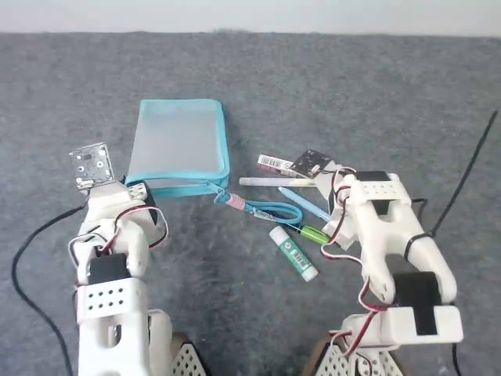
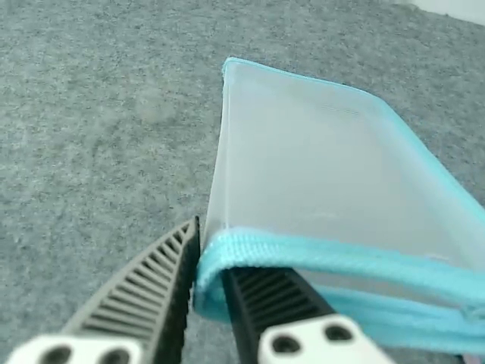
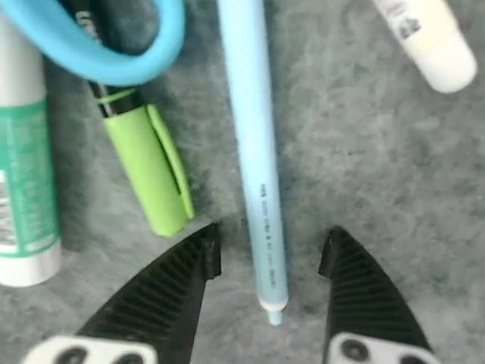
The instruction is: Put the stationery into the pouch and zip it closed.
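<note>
The translucent pouch (image 1: 178,143) with teal trim is left of centre, its near edge held up off the table. My left gripper (image 1: 139,190) is at its near left corner; in the left wrist view the gripper (image 2: 211,254) is shut on the pouch's (image 2: 318,174) teal edge. The stationery lies right of the pouch: a white pen (image 1: 275,182), a light blue pen (image 1: 305,202), a green marker (image 1: 311,233) and a glue stick (image 1: 294,253). My right gripper (image 3: 273,239) stands open, its jaws either side of the light blue pen (image 3: 254,152), close above it. Beside that pen lie the green marker (image 3: 148,167) and glue stick (image 3: 26,174).
A blue loop (image 1: 270,210) on a pink zipper pull (image 1: 232,200) trails from the pouch's near right corner among the pens. A small barcode-labelled item (image 1: 274,164) lies behind the white pen. Grey carpet (image 1: 352,94) stretches beyond the objects.
</note>
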